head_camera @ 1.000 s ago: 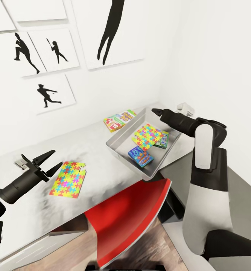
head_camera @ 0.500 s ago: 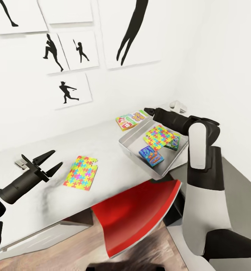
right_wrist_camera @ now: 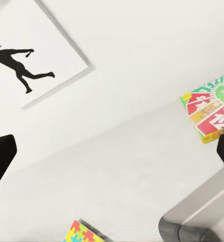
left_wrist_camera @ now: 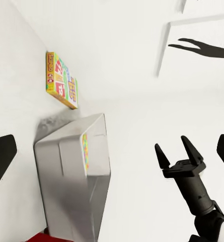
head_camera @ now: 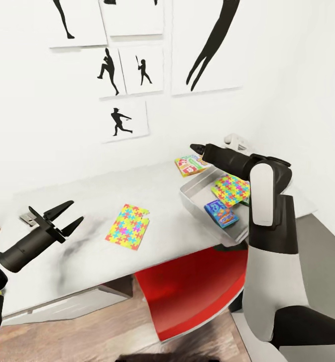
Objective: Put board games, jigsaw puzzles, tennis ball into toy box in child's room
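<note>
One jigsaw puzzle [head_camera: 128, 226] lies flat on the table [head_camera: 87, 196], a little right of my open left gripper [head_camera: 62, 217], which hovers apart from it. The grey toy box [head_camera: 192, 193] stands at the table's right end and holds another jigsaw puzzle [head_camera: 231, 189] and a blue board game [head_camera: 221, 213]. A third board game [head_camera: 190, 164] lies on the table just behind the box. My right gripper [head_camera: 196, 148] is open and empty, above the box's far corner beside that game [right_wrist_camera: 210, 116]. The left wrist view shows the toy box [left_wrist_camera: 76, 171] and the right gripper [left_wrist_camera: 174, 150]. The tennis ball is mostly hidden behind my left arm.
A red chair [head_camera: 187, 286] is tucked under the table's front edge. White drawers [head_camera: 62, 306] sit below the table at the left. The white wall with silhouette pictures [head_camera: 122, 120] stands right behind the table. A small white part of my right wrist shows at the back right corner.
The whole head view has swung, so the table, puzzle and toy box sit further right in the picture. Both grippers stay open and empty; nothing on the table has moved.
</note>
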